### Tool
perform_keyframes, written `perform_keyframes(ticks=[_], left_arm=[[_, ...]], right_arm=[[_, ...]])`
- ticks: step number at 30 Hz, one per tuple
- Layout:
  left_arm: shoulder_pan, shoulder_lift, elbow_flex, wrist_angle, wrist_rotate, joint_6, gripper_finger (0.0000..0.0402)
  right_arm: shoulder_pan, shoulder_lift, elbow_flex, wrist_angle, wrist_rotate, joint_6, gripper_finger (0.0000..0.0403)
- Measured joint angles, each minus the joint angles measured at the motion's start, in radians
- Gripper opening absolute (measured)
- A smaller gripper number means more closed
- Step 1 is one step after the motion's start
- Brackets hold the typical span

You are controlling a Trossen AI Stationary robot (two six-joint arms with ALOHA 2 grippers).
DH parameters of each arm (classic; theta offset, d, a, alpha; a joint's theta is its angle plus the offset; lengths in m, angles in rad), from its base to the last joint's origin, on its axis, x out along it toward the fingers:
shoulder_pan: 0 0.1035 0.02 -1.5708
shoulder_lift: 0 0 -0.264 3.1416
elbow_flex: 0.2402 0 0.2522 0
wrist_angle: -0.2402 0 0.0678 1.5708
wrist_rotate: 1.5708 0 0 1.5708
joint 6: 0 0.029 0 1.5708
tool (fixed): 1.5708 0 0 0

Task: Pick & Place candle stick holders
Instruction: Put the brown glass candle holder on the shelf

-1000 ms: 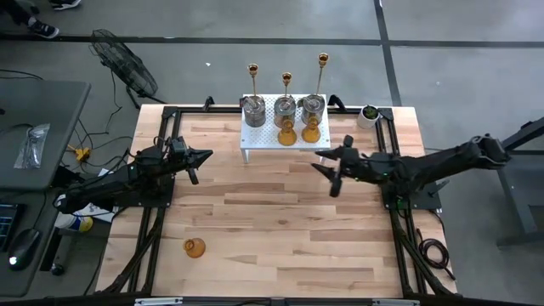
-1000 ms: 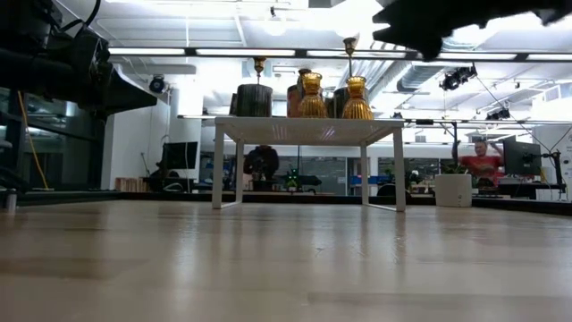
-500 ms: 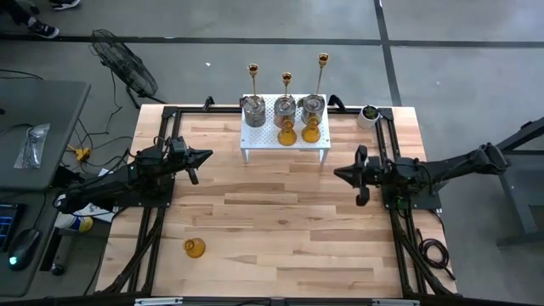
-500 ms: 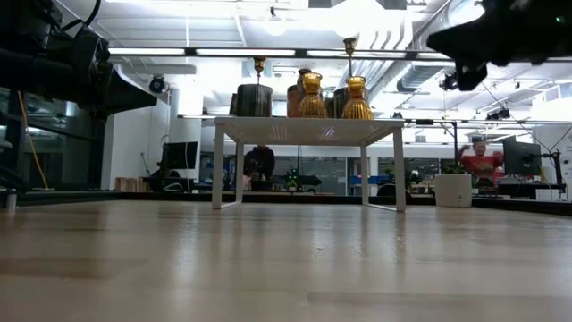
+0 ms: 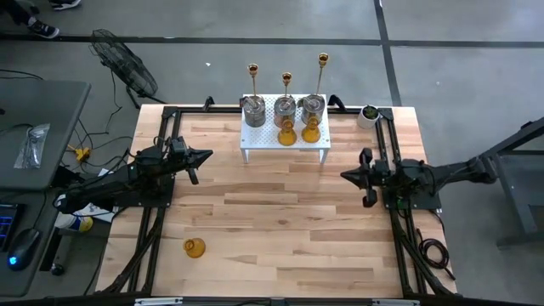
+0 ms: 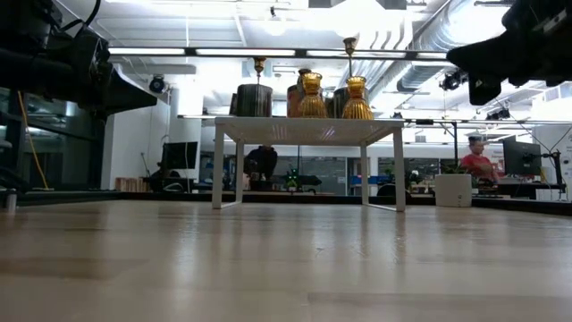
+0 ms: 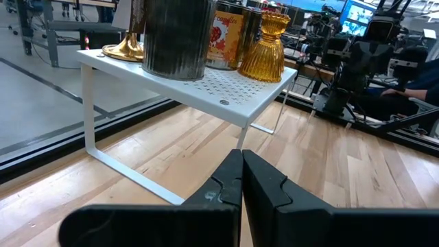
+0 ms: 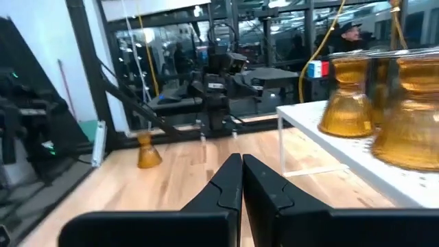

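Observation:
A white perforated shelf stands at the table's far middle. On it stand three gold sticks, three silver jar-like holders and two amber glass holders. A third amber holder stands alone on the table near the near left; it also shows in the right wrist view. My left gripper is shut and empty, left of the shelf. My right gripper is shut and empty, right of the shelf, above the table.
A small green plant in a white pot stands at the table's far right corner. Dark frame rails run along the table's sides. Bare wood spans the middle and near part. A person shows far off in the low view.
My right gripper has drawn back toward the table's right edge and a little toward the near edge, away from the shelf, and is now shut and empty. The holders have not moved.

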Motion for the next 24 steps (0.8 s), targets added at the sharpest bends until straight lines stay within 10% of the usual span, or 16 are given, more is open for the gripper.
perform_keyframes(ticks=[24], left_arm=[[0.0,0.0,0.0,0.0,0.0,0.0,0.0]], right_arm=[[-0.048,-0.16,-0.034,-0.189,-0.214,-0.033,0.0004]])
